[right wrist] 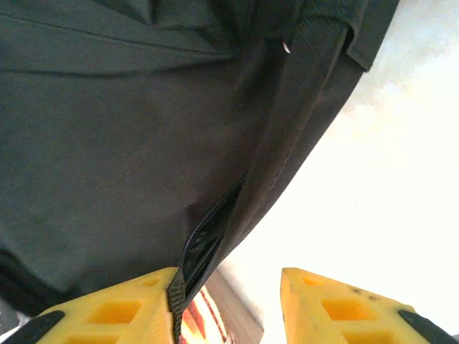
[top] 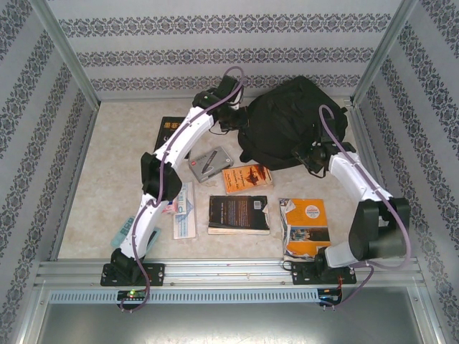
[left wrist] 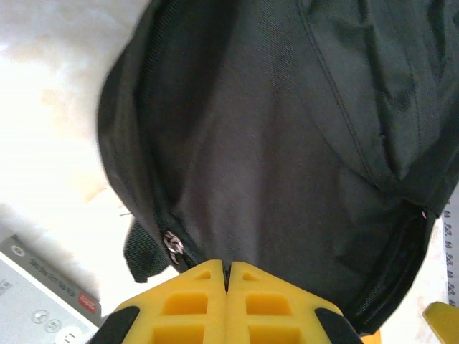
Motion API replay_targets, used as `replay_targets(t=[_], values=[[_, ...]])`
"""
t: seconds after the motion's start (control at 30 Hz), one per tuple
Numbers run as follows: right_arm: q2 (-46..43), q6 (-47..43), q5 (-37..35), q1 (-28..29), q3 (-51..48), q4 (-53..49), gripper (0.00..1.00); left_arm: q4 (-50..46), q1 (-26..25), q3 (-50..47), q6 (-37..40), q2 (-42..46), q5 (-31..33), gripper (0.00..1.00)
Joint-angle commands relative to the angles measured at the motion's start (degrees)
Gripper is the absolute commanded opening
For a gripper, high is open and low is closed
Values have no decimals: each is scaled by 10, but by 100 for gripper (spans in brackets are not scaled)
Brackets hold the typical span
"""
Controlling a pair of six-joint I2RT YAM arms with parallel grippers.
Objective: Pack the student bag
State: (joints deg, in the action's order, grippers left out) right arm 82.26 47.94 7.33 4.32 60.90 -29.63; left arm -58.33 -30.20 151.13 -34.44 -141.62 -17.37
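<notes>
The student bag (top: 290, 118) is a big black backpack lying at the back of the table. My left gripper (top: 235, 118) is at its left edge. In the left wrist view its yellow fingers (left wrist: 201, 287) are pressed together, pinching black bag fabric (left wrist: 272, 158) at their tips, beside a metal zip pull (left wrist: 172, 245). My right gripper (top: 308, 154) is at the bag's lower right edge. In the right wrist view that gripper (right wrist: 229, 279) stands open, and a black woven strip (right wrist: 208, 240) of the bag rests against the left finger.
In front of the bag lie a grey box (top: 210, 163), an orange book (top: 246, 178), a black book (top: 239, 213), an orange and white book (top: 305, 228) and a pale ruler (top: 185, 209). A black item (top: 171, 132) lies at the back left. Patterned walls enclose the table.
</notes>
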Motion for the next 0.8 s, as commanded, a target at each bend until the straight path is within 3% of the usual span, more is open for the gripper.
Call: replay_targets(t=[0.0,0.07,0.23,0.4,0.57,0.77], values=[[-42,-20,5,35,34,5,47,-19,-30,20,13,42,-17,0],[-44,-45,35,61,32,40,56,-19,-40,19,7,48,-23,0],[-27,-84,61,98,30,74,60,-16,-56,19,-10,63,-42,0],[-55,62,16,87,16,21,51,-20,-69,18,-16,82,-46,0],[-152,237,-2,69,-53,-5,42,-12,-79,20,-26,94,-49,0],[-224,339,18,54,-97,-31,42,0,-100,19,-40,94,-61,0]])
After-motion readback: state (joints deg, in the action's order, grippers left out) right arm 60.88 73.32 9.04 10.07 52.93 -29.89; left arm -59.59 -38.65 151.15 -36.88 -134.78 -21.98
